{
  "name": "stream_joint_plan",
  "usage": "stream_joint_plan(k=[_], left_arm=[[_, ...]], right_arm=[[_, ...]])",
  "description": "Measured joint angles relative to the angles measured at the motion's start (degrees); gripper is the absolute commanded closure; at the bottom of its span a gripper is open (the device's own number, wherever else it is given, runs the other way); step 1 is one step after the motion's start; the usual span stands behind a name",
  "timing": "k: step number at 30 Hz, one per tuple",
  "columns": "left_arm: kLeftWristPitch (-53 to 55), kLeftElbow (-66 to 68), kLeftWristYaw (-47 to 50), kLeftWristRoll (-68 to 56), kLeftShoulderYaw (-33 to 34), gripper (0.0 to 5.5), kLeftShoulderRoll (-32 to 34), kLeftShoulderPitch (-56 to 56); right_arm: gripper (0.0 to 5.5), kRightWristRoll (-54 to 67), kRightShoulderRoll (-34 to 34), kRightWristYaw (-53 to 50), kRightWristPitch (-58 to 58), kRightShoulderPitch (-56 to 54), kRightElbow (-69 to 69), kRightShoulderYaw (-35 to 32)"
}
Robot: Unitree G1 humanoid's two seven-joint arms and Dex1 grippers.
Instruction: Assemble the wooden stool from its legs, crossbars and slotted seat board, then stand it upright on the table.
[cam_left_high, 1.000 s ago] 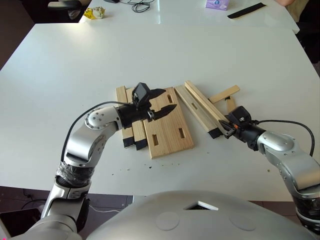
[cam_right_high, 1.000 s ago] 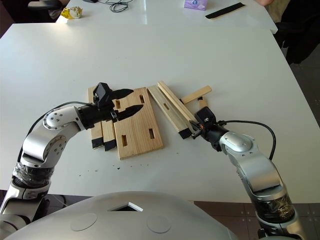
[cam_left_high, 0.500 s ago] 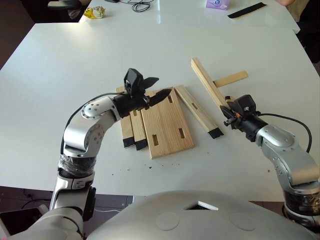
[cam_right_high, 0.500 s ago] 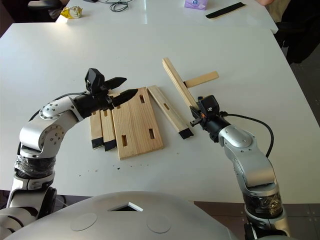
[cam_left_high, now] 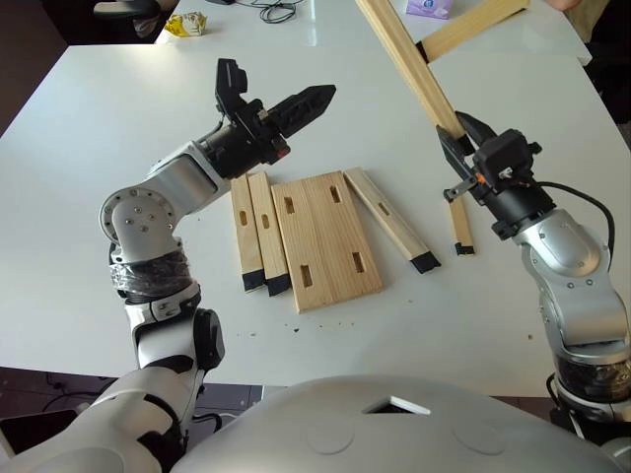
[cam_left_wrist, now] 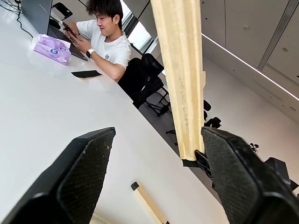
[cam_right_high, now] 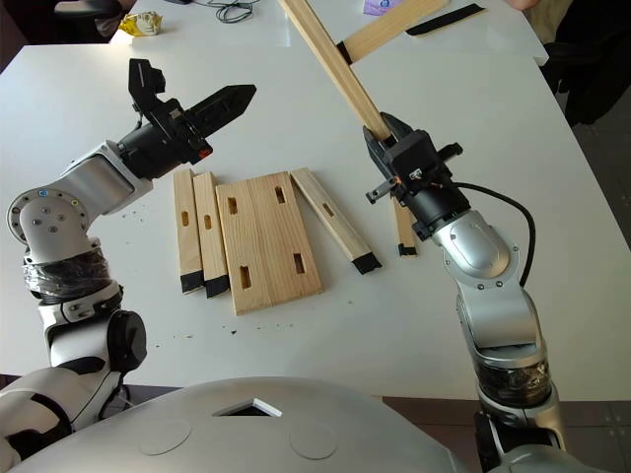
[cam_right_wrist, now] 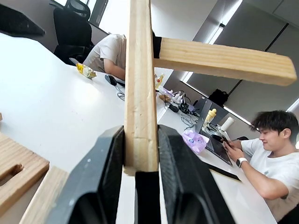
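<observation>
I hold the long pale wooden leg (cam_left_high: pixel 409 59) low down, near its dark end. Most of it sticks up high over the white table (cam_left_high: pixel 118 89). A short pale wooden crossbar (cam_left_high: pixel 473 25) is joined on near its middle. I think that makes the part above my grip heavy, so the leg could tip or slip in my right gripper (cam_left_high: pixel 461 133), which is squeezed tight on it. If I swing fast, the crossbar might pop off and fall. My left gripper (cam_left_high: pixel 314 101) has its two black fingers apart with nothing in them. It could bump the leg if it comes in crooked.

My right arm is bent with the wrist turned up. My left arm is lifted and points across at the leg, not touching it. The flat wooden seat board (cam_left_high: pixel 325 239) with slots lies on the table below. Two thin wooden sticks (cam_left_high: pixel 254 232) lie just beside it on my left. A dark-tipped wooden leg (cam_left_high: pixel 389 219) and a small wooden piece (cam_left_high: pixel 460 229) lie on my right.
</observation>
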Motion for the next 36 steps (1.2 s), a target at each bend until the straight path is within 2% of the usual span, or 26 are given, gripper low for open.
stream_joint_plan(k=[5, 19, 26, 36], left_arm=[[-1.4, 1.1, 2.5, -2.5, 0.5, 2.09, -2.0, -1.4], [-3.7, 1.7, 6.6, -8.4, 0.0, 2.09, -3.9, -5.9], [-3.6, 1.0, 6.7, -10.7, -1.4, 1.02, -3.6, -5.9], [-4.0, 2.5, 7.4, -12.3, -1.5, 0.99, -2.5, -6.0]], right_arm=[[4.48, 5.2, 1.0, 2.5, 4.0, -2.1, -2.7, -0.2], [4.48, 6.5, 2.7, 3.8, 5.9, -3.2, -2.8, 2.5], [4.48, 6.5, 2.7, 4.4, 5.9, -3.3, -2.1, 2.6], [4.48, 6.6, 2.5, 5.0, 5.9, -3.4, -3.5, 2.6]])
